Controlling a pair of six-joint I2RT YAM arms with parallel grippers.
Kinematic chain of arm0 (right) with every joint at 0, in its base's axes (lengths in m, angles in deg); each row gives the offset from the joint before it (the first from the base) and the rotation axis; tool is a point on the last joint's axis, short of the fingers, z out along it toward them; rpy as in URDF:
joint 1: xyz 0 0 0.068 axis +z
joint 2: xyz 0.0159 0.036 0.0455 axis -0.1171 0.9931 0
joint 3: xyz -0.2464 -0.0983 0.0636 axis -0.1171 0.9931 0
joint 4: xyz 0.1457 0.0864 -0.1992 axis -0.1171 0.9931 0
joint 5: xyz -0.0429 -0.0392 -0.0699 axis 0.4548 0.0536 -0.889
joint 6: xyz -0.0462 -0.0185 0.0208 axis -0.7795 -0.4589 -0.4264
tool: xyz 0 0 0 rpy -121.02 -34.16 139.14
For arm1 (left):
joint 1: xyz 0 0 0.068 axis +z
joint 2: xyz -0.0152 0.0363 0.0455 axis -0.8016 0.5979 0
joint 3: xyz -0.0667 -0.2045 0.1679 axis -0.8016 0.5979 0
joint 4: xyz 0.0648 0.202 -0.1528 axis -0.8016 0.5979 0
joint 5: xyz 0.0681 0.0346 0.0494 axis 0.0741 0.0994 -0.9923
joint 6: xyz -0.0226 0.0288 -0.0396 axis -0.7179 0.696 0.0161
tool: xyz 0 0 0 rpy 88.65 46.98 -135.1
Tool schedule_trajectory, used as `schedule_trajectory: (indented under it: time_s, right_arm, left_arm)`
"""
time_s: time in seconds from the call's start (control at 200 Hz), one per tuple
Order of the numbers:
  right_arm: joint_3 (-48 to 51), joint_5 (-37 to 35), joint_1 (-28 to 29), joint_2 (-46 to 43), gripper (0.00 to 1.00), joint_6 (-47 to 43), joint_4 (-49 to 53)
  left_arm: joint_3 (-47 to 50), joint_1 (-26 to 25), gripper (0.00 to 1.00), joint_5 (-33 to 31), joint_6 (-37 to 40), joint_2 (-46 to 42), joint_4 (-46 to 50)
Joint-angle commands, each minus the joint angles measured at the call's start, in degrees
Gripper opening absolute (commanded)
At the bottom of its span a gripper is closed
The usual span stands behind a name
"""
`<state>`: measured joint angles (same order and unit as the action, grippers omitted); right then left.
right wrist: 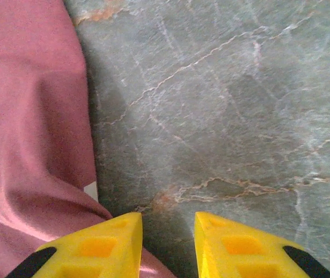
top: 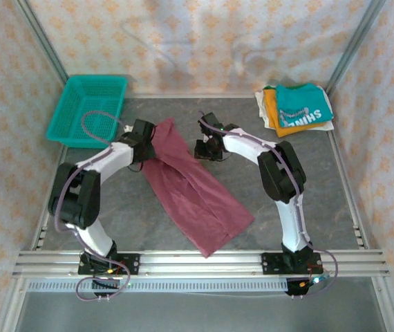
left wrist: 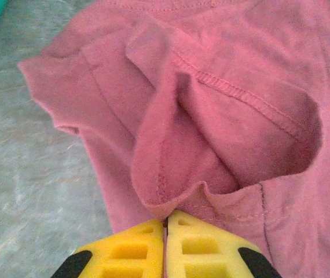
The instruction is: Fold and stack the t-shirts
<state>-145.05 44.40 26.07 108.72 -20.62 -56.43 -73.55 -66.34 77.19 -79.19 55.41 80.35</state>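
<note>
So, working from the left: the teal basket [top: 90, 107] sits in the far corner, with nothing in it as far as I can tell. The left gripper [left wrist: 166, 231] has its jaws pressed together, pinching a bunched edge of the maroon tee [top: 190, 187] near the sleeve. That tee lies mid-table as a long, narrow diagonal strip, so I'd say it's roughly folded lengthwise but not folded down to size yet. The right gripper [right wrist: 168, 231] has its jaws spread with nothing between them, hanging over bare table [right wrist: 240, 116] just beside the tee's other edge. In the far right corner is the stack [top: 295, 109]: teal tee [top: 304, 100] on top, orange-yellow [top: 273, 111] under it, cream [top: 260, 100] at the bottom. My guess is three are done, and the maroon one needs finishing and stacking.
</note>
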Motion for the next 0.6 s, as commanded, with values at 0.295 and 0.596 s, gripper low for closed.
schedule_trajectory:
  time_s: [0.295, 0.596]
  right_arm:
    - [-2.98, 5.06, -0.79, -0.15, 0.31, 2.08, -1.41]
    - [-4.45, 3.95, -1.42, -0.41, 0.31, 1.51, -0.36]
  left_arm:
    - [-6.32, -0.96, 0.30, 6.47, 4.17, 9.50, 10.02]
    - [-24.91, -6.69, 0.42, -16.19, 7.03, 8.43, 34.53]
